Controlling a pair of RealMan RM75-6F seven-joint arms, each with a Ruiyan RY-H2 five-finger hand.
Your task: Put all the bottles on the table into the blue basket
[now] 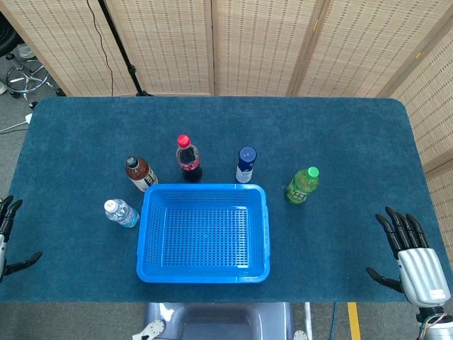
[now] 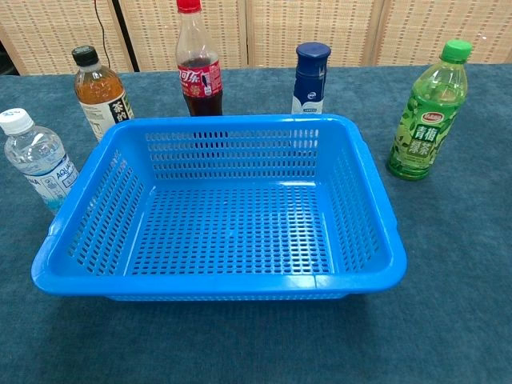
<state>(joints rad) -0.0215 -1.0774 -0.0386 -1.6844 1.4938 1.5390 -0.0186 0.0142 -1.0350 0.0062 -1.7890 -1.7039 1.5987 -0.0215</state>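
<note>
The blue basket (image 1: 203,233) (image 2: 224,208) sits empty at the table's near middle. Around it stand several upright bottles: a clear water bottle (image 1: 121,212) (image 2: 36,158) at its left, a brown tea bottle (image 1: 141,173) (image 2: 99,94), a red-capped cola bottle (image 1: 188,159) (image 2: 198,66), a dark blue bottle (image 1: 245,164) (image 2: 310,78) behind it, and a green tea bottle (image 1: 302,185) (image 2: 426,112) at its right. My left hand (image 1: 7,237) shows at the left edge, fingers spread, holding nothing. My right hand (image 1: 412,255) hovers at the near right, fingers apart and empty. The chest view shows neither hand.
The dark blue table cloth (image 1: 354,134) covers the whole table. Woven screens (image 1: 262,42) stand behind the far edge, with a stool (image 1: 25,74) and a stand pole (image 1: 120,46) at the back left.
</note>
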